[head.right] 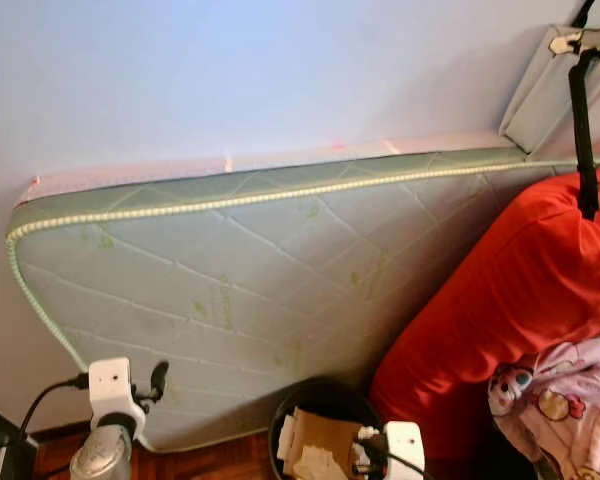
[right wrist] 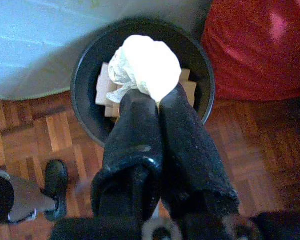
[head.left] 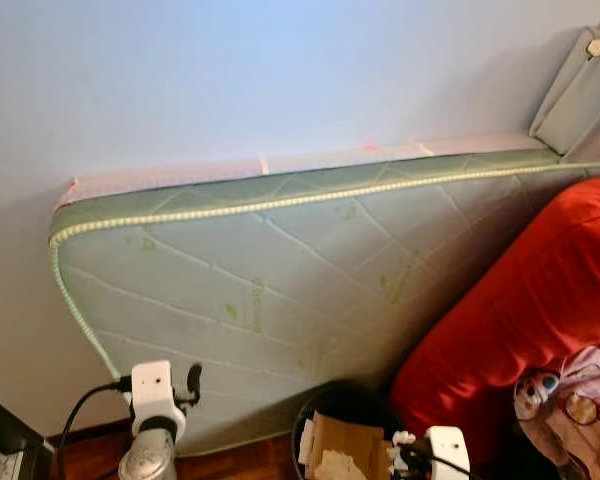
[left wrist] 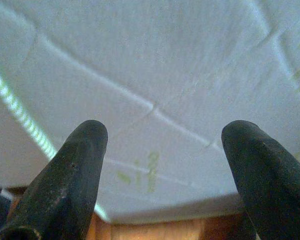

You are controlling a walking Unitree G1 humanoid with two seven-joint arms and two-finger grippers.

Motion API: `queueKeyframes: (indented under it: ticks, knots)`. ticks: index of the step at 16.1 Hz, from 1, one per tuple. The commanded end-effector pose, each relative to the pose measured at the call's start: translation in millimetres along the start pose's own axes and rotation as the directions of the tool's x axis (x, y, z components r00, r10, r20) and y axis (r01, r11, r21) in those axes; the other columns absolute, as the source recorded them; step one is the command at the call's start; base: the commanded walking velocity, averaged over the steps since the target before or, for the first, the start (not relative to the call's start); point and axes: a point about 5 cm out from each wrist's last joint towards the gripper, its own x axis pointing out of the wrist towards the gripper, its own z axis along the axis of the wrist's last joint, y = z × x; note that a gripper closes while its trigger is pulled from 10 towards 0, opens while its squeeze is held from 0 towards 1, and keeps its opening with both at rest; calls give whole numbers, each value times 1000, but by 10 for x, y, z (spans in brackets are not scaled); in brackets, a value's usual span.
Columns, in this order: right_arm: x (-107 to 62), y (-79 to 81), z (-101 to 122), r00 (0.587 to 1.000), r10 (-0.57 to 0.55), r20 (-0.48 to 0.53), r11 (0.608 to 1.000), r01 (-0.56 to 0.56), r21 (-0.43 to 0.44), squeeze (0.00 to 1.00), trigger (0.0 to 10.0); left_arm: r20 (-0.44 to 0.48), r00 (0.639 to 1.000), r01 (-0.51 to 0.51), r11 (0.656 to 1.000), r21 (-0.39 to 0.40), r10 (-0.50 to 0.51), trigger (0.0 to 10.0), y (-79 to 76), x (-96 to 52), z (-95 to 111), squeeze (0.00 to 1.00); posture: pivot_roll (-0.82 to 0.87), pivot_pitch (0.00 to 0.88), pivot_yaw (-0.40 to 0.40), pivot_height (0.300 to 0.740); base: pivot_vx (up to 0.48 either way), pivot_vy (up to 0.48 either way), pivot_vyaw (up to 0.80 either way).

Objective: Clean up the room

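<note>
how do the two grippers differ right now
The left gripper is open, fingers spread wide with nothing between them; the right gripper is shut on a crumpled white tissue. The left points at the green-trimmed mattress leaning on the wall; the right hangs over the black bin holding cardboard. Both have long black fingers.

Mattress [head.left: 280,300] stood on edge on floor [right wrist: 270,150], leaned against wall [head.left: 230,70] behind it. Beanbag [head.left: 520,320] set at mattress's right end, touching its face. Patterned cloth [head.left: 575,390] laid against beanbag's lower right side. Bin [right wrist: 85,75] placed on floor before mattress's lower edge, just left of beanbag. Cardboard pieces [head.left: 345,440] held inside bin. Crumpled paper [right wrist: 145,65] held above bin's opening, over cardboard. Cabinet corner [head.left: 5,440] seen at far left, by wall.
</note>
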Motion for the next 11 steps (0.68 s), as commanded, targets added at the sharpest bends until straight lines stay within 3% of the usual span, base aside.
queueKeyframes:
  ticks: [1,5,8,9,10,11]
  knots:
    - [-21,-43,9,999,-15,29,1000,14,19,0,10000,15,1000,24,1000,3,-25,10000,-52,-82,-41,0,74,0,-98,711,0,0,0]
    - [-51,-79,6,997,-38,64,999,37,13,0,10000,92,995,31,1000,2,-31,10000,-48,-310,13,0,76,0,-106,711,0,0,0]
    - [-74,-100,-10,995,-61,82,998,58,33,0,10000,116,993,29,1000,1,-29,10000,-28,-363,81,0,76,0,-106,711,0,0,0]
    - [88,79,507,958,5,286,1000,1,-19,0,10000,121,992,28,1000,2,-28,10000,-27,-365,101,0,74,0,-106,711,0,0,0]
    - [147,201,844,914,50,402,998,-30,-56,0,10000,126,991,33,999,1,-33,10000,-31,-357,141,0,78,0,-107,711,0,0,0]
    - [151,213,862,911,50,409,998,-36,-43,0,10000,129,991,41,999,2,-41,10000,-40,-345,168,0,80,0,-108,711,0,0,0]
